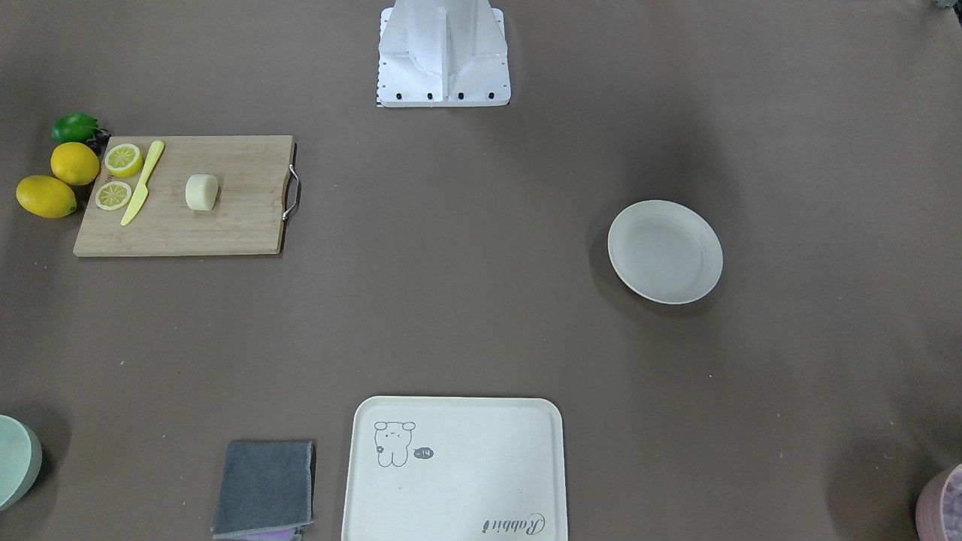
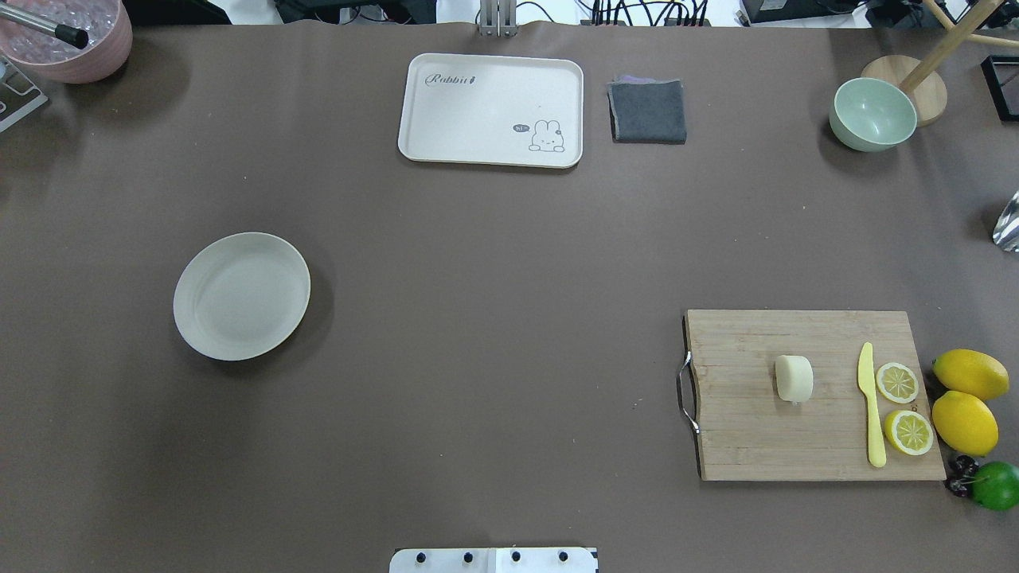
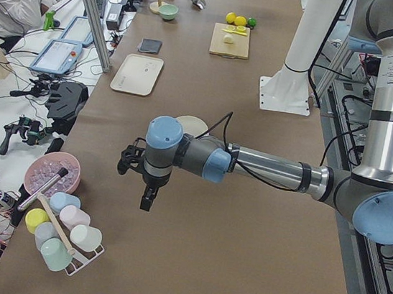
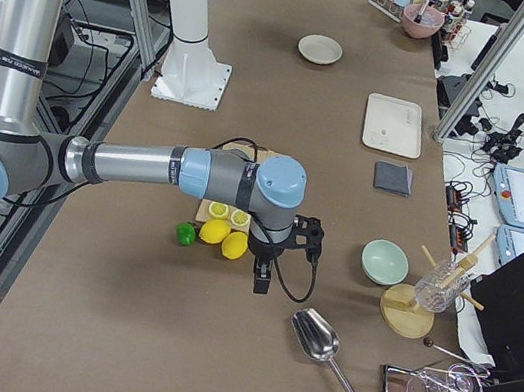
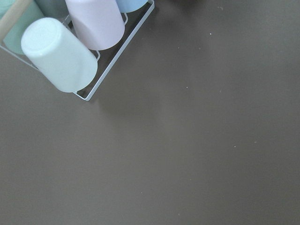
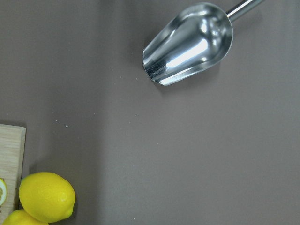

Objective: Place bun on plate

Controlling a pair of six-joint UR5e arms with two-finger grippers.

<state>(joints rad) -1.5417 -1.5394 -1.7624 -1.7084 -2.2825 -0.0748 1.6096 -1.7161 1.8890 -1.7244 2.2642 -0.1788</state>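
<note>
The bun (image 2: 794, 377) is a pale cream lump lying on a wooden cutting board (image 2: 756, 438) on the robot's right side; it also shows in the front view as the bun (image 1: 201, 191). The plate (image 2: 241, 295) is round, off-white and has nothing on it, far away on the robot's left side. My left gripper (image 3: 147, 202) hangs over bare table near the cup rack, well short of the plate. My right gripper (image 4: 260, 282) hovers past the lemons, beyond the board. Both show only in the side views, so I cannot tell whether either is open or shut.
On the board lie a yellow knife (image 2: 871, 406) and two lemon halves (image 2: 897, 382); whole lemons (image 2: 965, 422) and a lime (image 2: 996, 485) sit beside it. A tray (image 2: 491, 110), grey cloth (image 2: 648, 111) and green bowl (image 2: 872, 114) line the far edge. A metal scoop (image 6: 190, 44) and cup rack (image 5: 70, 51) lie near the grippers.
</note>
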